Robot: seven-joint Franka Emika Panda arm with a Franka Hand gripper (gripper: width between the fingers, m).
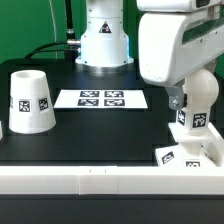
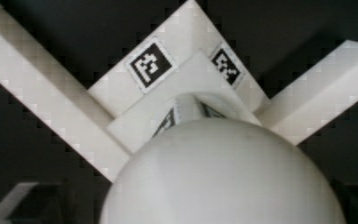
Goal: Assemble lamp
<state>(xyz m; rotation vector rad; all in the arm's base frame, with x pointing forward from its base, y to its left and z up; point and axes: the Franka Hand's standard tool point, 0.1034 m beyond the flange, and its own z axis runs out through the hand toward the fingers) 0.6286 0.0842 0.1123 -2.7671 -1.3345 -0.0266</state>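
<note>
No words, numbers or brand names can be read in either view. The only signs are a black triangular warning label and black-and-white square tags. In the exterior view, two stand on the wall of the shade, four on the marker board, two on the lower body of the bulb, and two on the base. The wrist view shows two whole tags on angled white faces beyond the bulb's round top.

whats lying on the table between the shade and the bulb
The marker board lies flat on the dark table between the shade and the bulb; the exterior view shows it, the wrist view does not.
</note>
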